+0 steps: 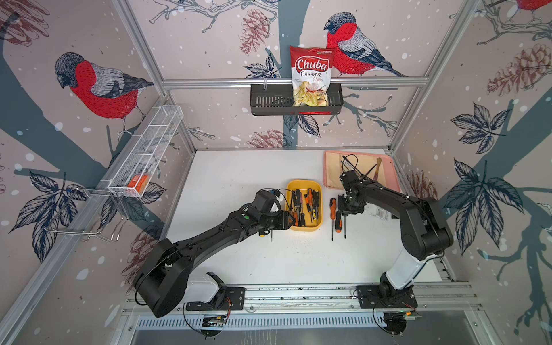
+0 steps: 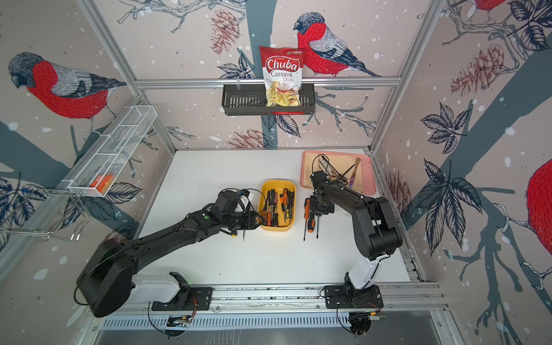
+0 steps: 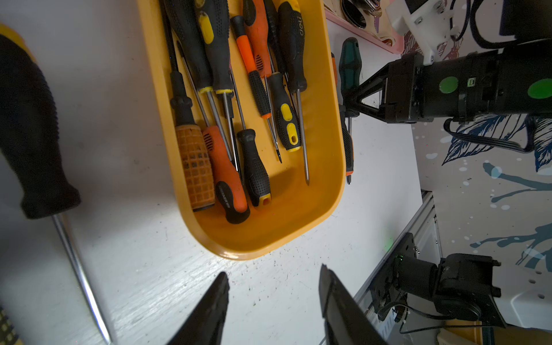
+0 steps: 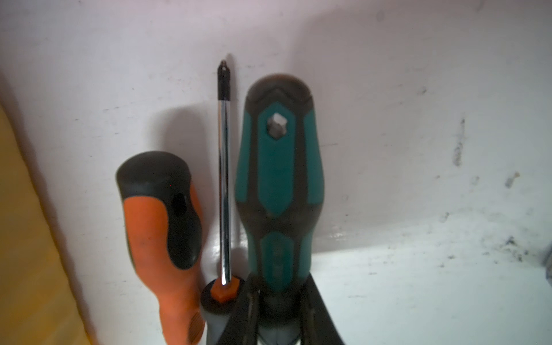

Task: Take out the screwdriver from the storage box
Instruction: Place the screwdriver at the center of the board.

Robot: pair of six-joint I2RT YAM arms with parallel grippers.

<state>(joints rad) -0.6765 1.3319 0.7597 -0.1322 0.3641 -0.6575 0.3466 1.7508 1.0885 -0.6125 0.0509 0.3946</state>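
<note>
Right pincer (image 4: pixel 279 288) grips teal screwdriver (image 4: pixel 277 167); left pincer (image 3: pixel 273 271) open; two orange screwdrivers (image 4: pixel 155 215) beside storage box (image 3: pixel 268 239).

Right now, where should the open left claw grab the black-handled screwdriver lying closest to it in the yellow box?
Probably its dotted handle, from above: it lies flat in the storage box, bare floor on one side. Its shaft is crowded by others; the orange handle sits close.
</note>
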